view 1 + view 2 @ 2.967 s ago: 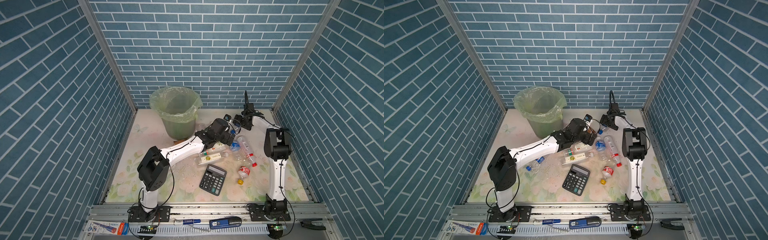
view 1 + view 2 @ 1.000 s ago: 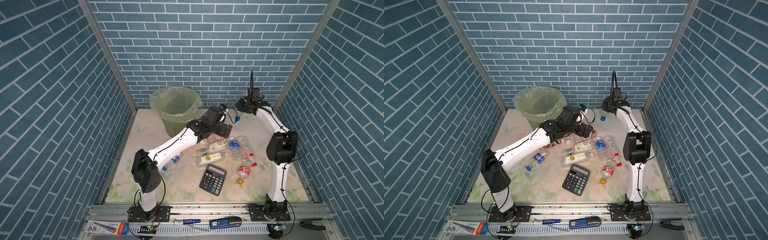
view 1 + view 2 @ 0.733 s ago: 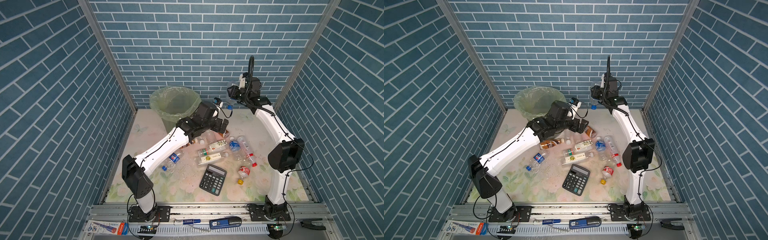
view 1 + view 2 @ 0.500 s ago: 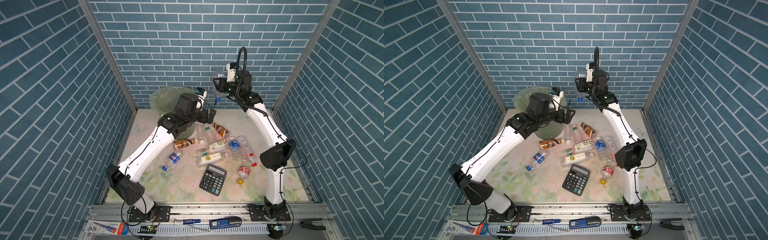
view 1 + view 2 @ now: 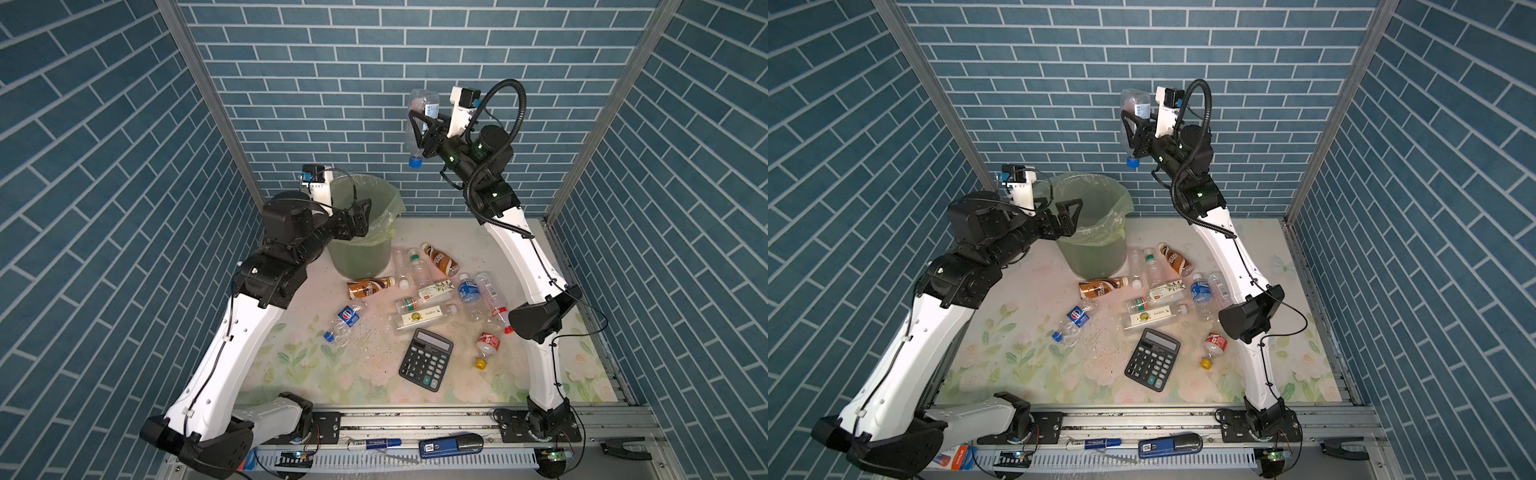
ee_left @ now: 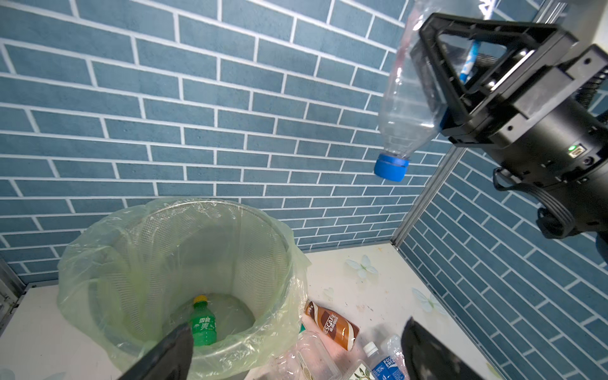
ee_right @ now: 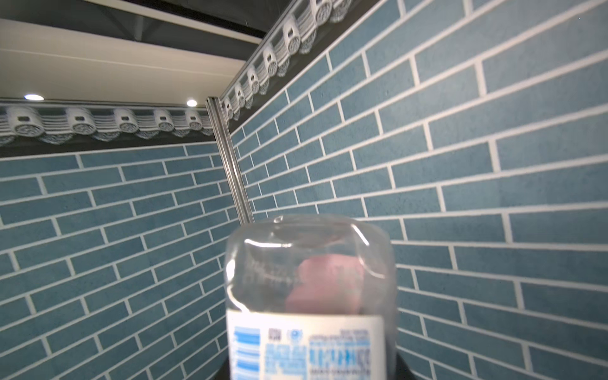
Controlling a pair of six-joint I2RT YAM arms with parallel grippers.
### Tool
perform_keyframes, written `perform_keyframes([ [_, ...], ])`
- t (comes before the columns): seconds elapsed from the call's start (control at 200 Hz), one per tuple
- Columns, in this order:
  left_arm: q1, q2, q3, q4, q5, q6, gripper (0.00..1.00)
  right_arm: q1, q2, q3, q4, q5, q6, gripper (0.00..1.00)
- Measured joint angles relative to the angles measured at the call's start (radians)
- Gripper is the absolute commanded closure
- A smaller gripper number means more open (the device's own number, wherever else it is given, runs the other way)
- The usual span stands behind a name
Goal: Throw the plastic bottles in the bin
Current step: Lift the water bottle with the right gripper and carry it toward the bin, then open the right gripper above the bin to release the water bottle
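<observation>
The right tool (image 5: pixel 415 124) was clamped on a clear bottle (image 5: pixel 420 102) with a blue and white label, high in the air near the back wall. The bottle stood almost straight up and down. Its blue cap (image 5: pixel 414 162) pointed down and its flat bottom pointed up, with the cap end leaning a little toward the bin (image 5: pixel 388 205). It hung up above the bin and off to the right, but from a top view it was hard to tell if it was over the bin's open mouth.

The left tool (image 5: pixel 358 218) was by the bin's near rim, with its two fingers far apart and nothing between them. A green bottle (image 6: pixel 202 324) lay at the bottom of the bin.

The other bottles lay on their sides on the counter (image 5: pixel 478 245), close together beside the bin. Two were brown (image 5: pixel 370 286) (image 5: pixel 440 259). A black calculator (image 5: pixel 426 359) lay near them.
</observation>
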Motion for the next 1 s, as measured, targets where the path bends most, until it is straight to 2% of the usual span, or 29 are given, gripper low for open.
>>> perform_keyframes([
  [0.055,0.006,-0.017,-0.020,0.008,-0.003,-0.006,0.01,0.007,0.006,0.013,0.018,0.004,0.007,0.65],
  [0.13,0.014,-0.033,-0.045,0.016,-0.007,-0.017,0.01,0.027,0.058,0.085,0.026,0.004,0.026,0.53],
  [0.18,0.021,-0.041,-0.063,0.019,-0.011,-0.025,0.01,0.048,0.109,0.137,0.019,0.002,0.040,0.41],
  [0.22,0.028,-0.048,-0.082,0.021,-0.014,-0.032,0.01,0.067,0.148,0.164,0.006,0.002,0.051,0.26],
  [0.27,0.036,-0.056,-0.103,0.023,-0.019,-0.040,0.01,0.087,0.187,0.169,-0.014,0.000,0.058,0.14],
  [0.415,0.059,-0.084,-0.163,0.022,-0.027,-0.059,0.01,0.123,0.291,0.167,-0.111,0.001,0.065,0.02],
  [0.6,0.066,-0.103,-0.196,0.026,-0.026,-0.071,0.01,0.119,0.293,0.163,-0.153,0.021,0.048,0.01],
  [1.0,0.067,-0.137,-0.262,-0.011,-0.023,-0.075,0.01,0.096,0.154,0.125,-0.188,0.056,0.000,0.01],
])
